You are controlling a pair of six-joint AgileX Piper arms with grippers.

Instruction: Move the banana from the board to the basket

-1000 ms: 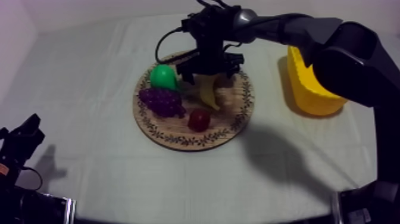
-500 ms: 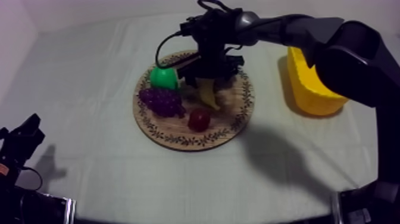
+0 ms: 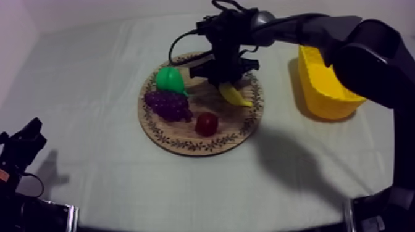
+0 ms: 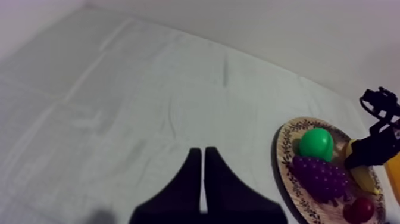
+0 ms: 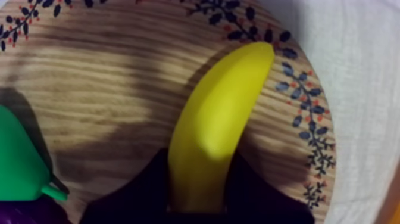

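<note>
Since the earlier frames, the banana (image 3: 236, 95) is being swung from a downward hang to a slant toward the side of the yellow basket (image 3: 324, 92), and the right gripper (image 3: 223, 77) is being carried slightly toward the basket.

The banana is being pinched at one end between the black fingers (image 5: 149, 187) of the right gripper, as is being shown in the right wrist view. Its free end is being pointed across the patterned rim on the basket side. A shadow is being cast on the wood beneath it; whether the free end is touching the board cannot be told.

The basket is being left well apart from the banana, beside the board on the right side of the cloth (image 3: 92, 74).

The pear (image 3: 168, 80), the grapes (image 3: 168, 105) and the small red fruit (image 3: 206, 123) are being left lying on the board, with the pear and grapes touching.

The left gripper (image 4: 203, 152) is being kept low at the left side of the table, its fingers pressed together as a narrow wedge with nothing between them.
</note>
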